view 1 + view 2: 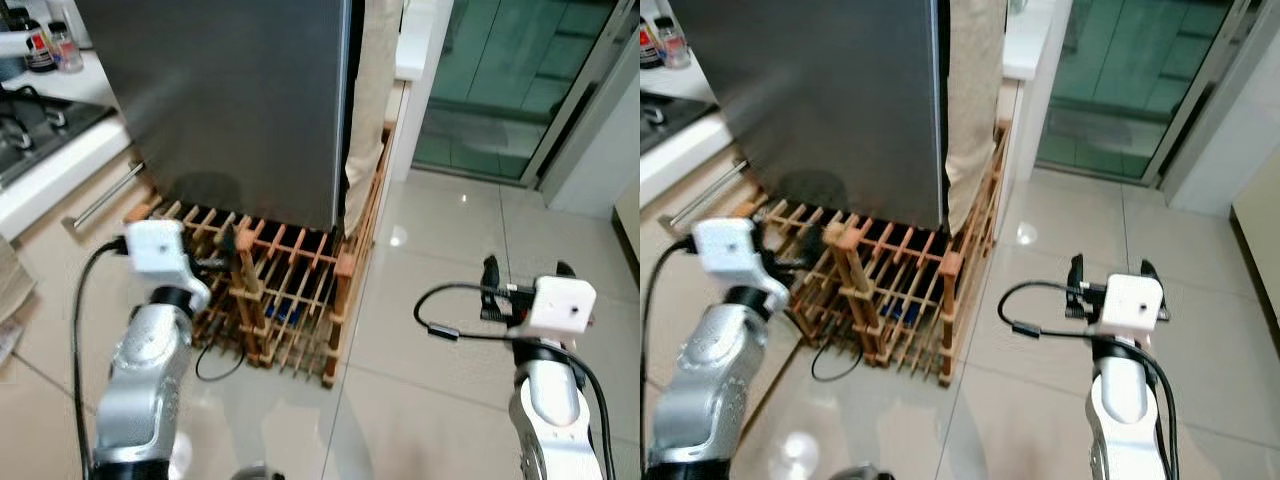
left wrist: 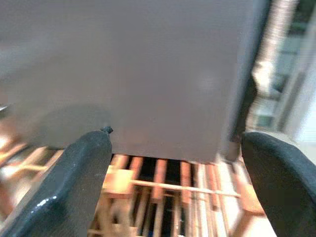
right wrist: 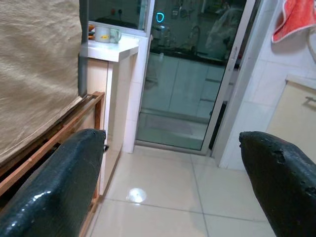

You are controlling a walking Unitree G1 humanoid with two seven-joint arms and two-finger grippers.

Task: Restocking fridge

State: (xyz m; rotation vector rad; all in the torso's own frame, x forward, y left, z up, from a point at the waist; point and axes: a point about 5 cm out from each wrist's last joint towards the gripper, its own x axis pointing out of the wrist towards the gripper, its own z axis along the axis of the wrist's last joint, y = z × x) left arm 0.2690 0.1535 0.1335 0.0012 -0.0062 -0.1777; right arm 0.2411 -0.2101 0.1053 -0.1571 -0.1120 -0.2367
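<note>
Two tools, left tool [image 1: 225,255] and right tool [image 1: 525,272], both spread apart, empty. Fridge door [image 1: 230,100] shut: heavy, stiff, slick steel; pull at right edge by beige curtain [image 1: 370,110].

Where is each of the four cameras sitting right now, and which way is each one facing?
Left eye view: on the head, looking forward and down at the grey fridge on its wooden rack; both silver arms show.
Right eye view: the same head camera's other eye, same scene.
Left wrist view: along the left gripper, open fingers framing the fridge and rack.
Right wrist view: along the right gripper, open fingers facing the glass sliding door and tiled floor.
Shared: fridge and rack appear in both eye views and the left wrist view.
</note>
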